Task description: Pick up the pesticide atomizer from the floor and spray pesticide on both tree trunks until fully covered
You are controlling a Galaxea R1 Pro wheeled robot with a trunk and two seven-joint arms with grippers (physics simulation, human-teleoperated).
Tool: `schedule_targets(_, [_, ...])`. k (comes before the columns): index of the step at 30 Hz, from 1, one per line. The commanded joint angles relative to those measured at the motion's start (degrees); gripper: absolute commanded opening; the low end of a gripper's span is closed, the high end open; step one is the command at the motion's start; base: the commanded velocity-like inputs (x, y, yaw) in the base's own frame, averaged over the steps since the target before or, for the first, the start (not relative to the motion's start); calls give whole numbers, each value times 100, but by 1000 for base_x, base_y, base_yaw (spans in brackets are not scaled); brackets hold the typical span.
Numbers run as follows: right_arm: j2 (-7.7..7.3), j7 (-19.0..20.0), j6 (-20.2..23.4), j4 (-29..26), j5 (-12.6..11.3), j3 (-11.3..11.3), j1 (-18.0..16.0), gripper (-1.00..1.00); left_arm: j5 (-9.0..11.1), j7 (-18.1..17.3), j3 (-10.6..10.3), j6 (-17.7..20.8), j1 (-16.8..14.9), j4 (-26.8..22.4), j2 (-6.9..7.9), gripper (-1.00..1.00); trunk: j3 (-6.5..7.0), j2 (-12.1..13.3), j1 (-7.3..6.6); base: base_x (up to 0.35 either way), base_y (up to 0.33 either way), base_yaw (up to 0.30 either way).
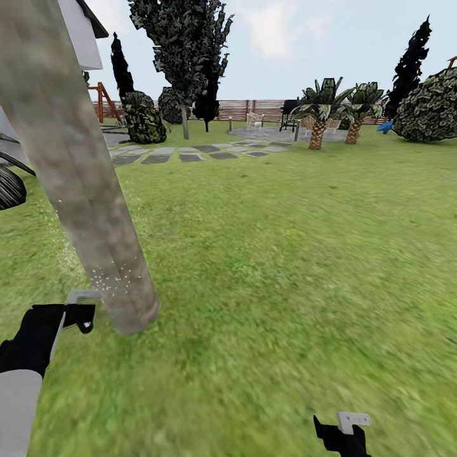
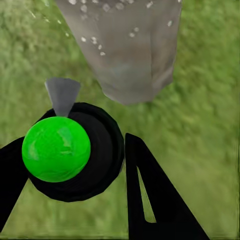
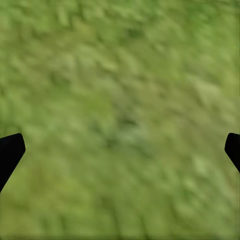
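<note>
Your left gripper (image 2: pixel 75 165) is clenched on the atomizer (image 2: pixel 57 148): black fingers (image 2: pixel 155 195) flank a glossy green ball set in a round black collar, with a grey cone-shaped nozzle pointing at the trunk. In the head view the atomizer (image 1: pixel 75 312) sits low at the left, the gripper's pale grey angular bracket just beside the base of the trunk, not touching it.

The tree trunk (image 1: pixel 76 171) is a thick smooth cylinder, mottled grey-brown with greenish patches, leaning up and to the left. White specks dot its lower part and the air just left of it. In the left wrist view the trunk's (image 2: pixel 125 45) foot meets the grass, speckled the same way.

Your right gripper (image 3: pixel 120 150) is released: two black fingertips (image 3: pixel 10 150) stand wide apart over blurred grass. In the head view it (image 1: pixel 343 435) is near, low at the right.

The lawn (image 1: pixel 285 254) is soft, blotchy green. Far off: a second tall tree (image 1: pixel 184 57) with ragged dark foliage, grey stepping stones (image 1: pixel 184 152), two scaly-trunked palms (image 1: pixel 333 111), a slatted reddish fence (image 1: pixel 254 109).
</note>
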Motion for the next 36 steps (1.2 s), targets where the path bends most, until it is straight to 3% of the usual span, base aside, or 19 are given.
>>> schedule_targets(1, [-1, 0, 0, 0, 0, 0, 0, 100, -1, -4, -5, 93, -78, -11, 6, -100, 0, 0, 0, 0, 0, 0])
schedule_targets(4, [-1, 0, 0, 0, 0, 0, 0, 100, -2, -7, -18, 183, -214, -37, -3, -100, 0, 0, 0, 0, 0, 0])
schedule_targets(9, [-2, 0, 0, 0, 0, 0, 0, 100, -5, -8, -386, 437, -437, -39, -30, -100, 0, 0, 0, 0, 0, 0])
schedule_targets(12, [-2, 0, 0, 0, 0, 0, 0, 100, -20, 3, -430, 496, -683, -7, 58, -100, 0, 0, 0, 0, 0, 0])
schedule_targets(15, [-2, 0, 0, 0, 0, 1, 0, 100, -9, -4, -433, 569, -1004, 47, 354, -100, 0, 0, 0, 0, 0, 0])
schedule_targets(17, [-2, 0, 0, 0, 0, 0, 0, 100, -3, -16, -442, 987, -1086, 13, 395, -100, 0, 0, 0, 0, 0, 0])
schedule_targets(19, [-1, 0, 0, 0, 0, 2, 0, 100, 9, -25, -488, 1154, -1090, -15, 370, -100, 0, 0, 0, 0, 0, 0])
schedule_targets(21, [-1, 0, 0, 0, 0, 0, 0, 100, 32, -244, -897, 1219, -1119, -21, 339, -100, 0, 0, 0, 0, 0, 0])
schedule_targets(23, [-2, 0, 0, 0, 0, 1, 0, 100, 32, -415, -996, 1227, -1131, 1, 357, -100, 0, 0, 0, 0, 0, 0])
schedule_targets(24, [-2, 0, 0, 0, 0, 3, 0, 100, 24, -448, -1004, 1228, -1133, 15, 382, -100, 0, 0, 0, 0, 0, 0])
schedule_targets(27, [3, 0, 0, 0, 1, 6, 0, 100, -3, -475, -985, 1229, -1304, 53, 720, -100, 0, 0, 0, 0, 0, 0])
schedule_targets(31, [1, 0, 0, 0, 2, 8, 0, 100, 0, -482, -1036, 1242, -1366, 13, 722, -100, 0, 0, 0, 0, 0, 0])
schedule_targets(33, [4, 0, 0, 0, 1, 4, 0, 100, 14, -489, -1040, 1455, -1379, -30, 685, -100, 0, 0, 0, 0, 0, 0])
schedule_targets(36, [0, 0, 0, 0, 4, 6, 0, 100, -2, -504, -1041, 1570, -1555, 26, 763, -100, 0, 0, 0, 0, 0, 0])
